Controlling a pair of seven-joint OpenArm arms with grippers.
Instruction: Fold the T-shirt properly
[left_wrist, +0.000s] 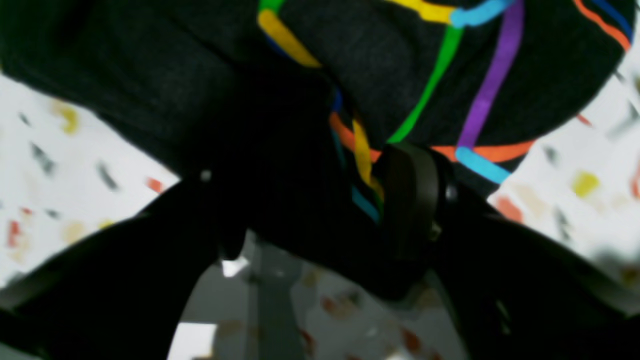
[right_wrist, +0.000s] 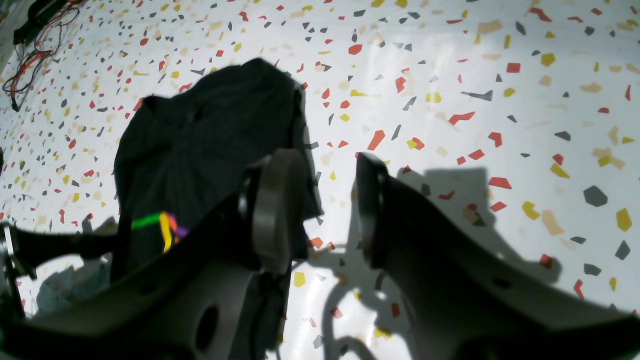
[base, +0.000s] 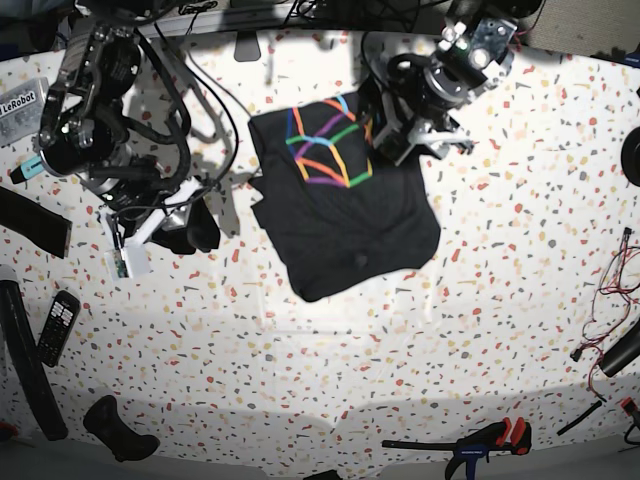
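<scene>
Speckled terrazzo tabletop (base: 500, 300) carries the T-shirt (base: 345, 215), rainbow print upward; the left gripper (left_wrist: 320, 200) is open at its printed edge, the right gripper (right_wrist: 320, 205) hangs spread, touching nothing.

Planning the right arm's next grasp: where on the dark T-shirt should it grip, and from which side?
Judging by the base view, grip the free side edge of the dark charcoal fabric T-shirt with the rainbow line print nearest the right gripper, coming in from that side. That edge lies flat and unheld on the speckled white table; the left gripper is open at the printed end, and the right jaws are open.
</scene>
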